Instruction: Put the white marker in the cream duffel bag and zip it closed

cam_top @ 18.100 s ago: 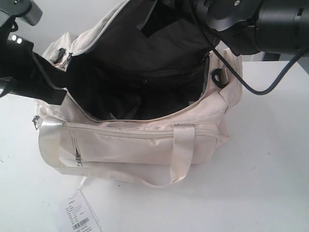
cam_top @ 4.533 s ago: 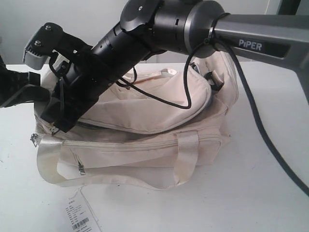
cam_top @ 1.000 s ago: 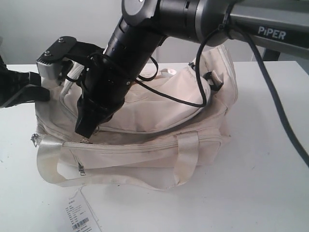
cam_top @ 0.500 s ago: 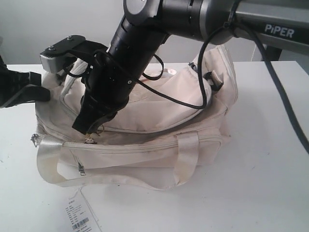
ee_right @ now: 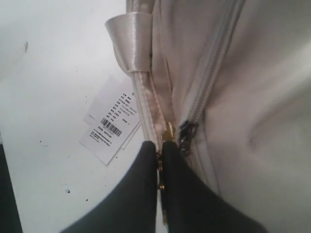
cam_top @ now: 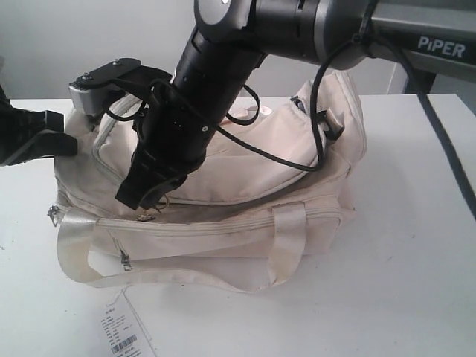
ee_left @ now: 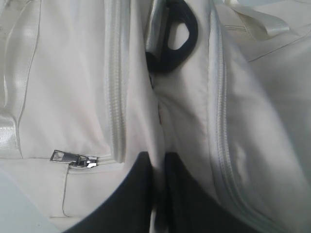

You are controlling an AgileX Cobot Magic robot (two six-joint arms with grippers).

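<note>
The cream duffel bag (cam_top: 223, 230) lies on the white table, its curved top flap down. My right gripper (cam_top: 143, 201) reaches across to the bag's front left. Its fingers (ee_right: 146, 174) are shut on the gold zipper pull (ee_right: 168, 132), beside the dark slider (ee_right: 187, 133) of the top zipper. At the bag's left end, my left gripper (cam_top: 65, 145) is shut on a fold of the cream fabric (ee_left: 158, 121). The white marker is out of view.
A paper tag with a barcode (cam_top: 123, 331) lies on the table in front of the bag. A strap handle (cam_top: 286, 238) hangs down the front. There is a black buckle (cam_top: 332, 123) at the right end, and a front pocket zip pull (cam_top: 123, 259).
My right arm has moved far down and across to the bag's front left and now has the pull in its grip. The left gripper has stayed put.
</note>
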